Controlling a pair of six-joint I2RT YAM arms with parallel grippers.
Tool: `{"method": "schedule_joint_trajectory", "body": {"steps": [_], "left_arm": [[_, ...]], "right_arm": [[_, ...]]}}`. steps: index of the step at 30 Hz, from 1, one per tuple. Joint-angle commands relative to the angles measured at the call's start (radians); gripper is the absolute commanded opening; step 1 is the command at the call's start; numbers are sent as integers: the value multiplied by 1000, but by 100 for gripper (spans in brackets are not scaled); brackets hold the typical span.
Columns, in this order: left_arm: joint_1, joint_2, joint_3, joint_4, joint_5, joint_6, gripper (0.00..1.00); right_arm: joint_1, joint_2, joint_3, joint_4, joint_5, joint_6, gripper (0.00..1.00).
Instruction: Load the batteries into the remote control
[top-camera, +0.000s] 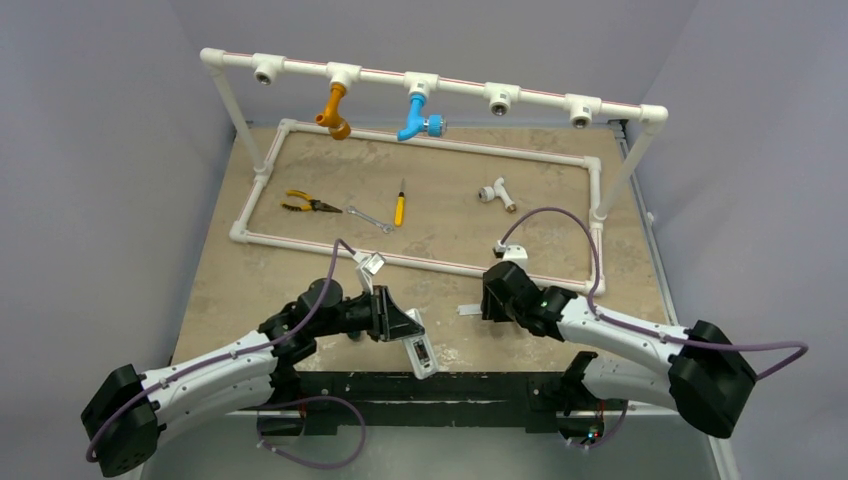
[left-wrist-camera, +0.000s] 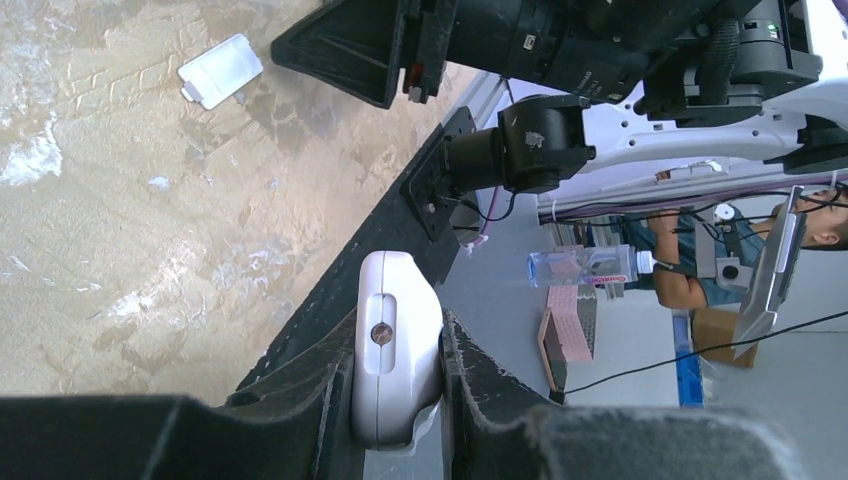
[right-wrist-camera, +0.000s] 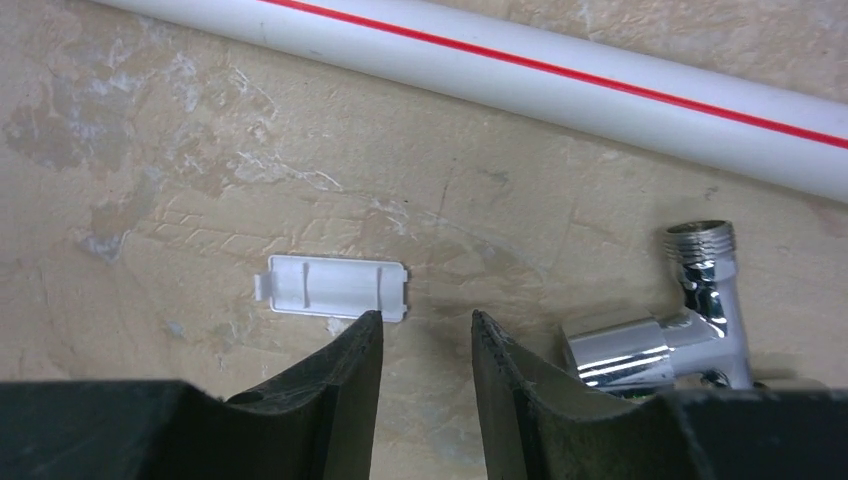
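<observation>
The left pincer (left-wrist-camera: 395, 330) was clamped on the remote control (left-wrist-camera: 398, 300), bottom middle of its wrist view; the right pincer (right-wrist-camera: 425, 330) was spread apart just beside the white cover (right-wrist-camera: 335, 288) on the counter (right-wrist-camera: 150, 150).

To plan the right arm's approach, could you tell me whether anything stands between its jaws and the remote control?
Only the flat white cover lies on the table between the right gripper and the remote control, which the left gripper holds at the near edge. Nothing upright blocks the way.
</observation>
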Motion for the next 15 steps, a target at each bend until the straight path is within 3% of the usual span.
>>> {"method": "schedule_joint_trajectory", "body": {"steps": [1, 8, 15], "left_arm": [[7, -20, -7, 41, 4, -14, 0], [6, -8, 1, 43, 10, -14, 0], [6, 1, 9, 47, 17, -14, 0]], "right_arm": [[-6, 48, 18, 108, -80, -25, 38], [-7, 51, 10, 144, -61, -92, 34], [-19, 63, 23, 201, -47, -149, 12]]}}
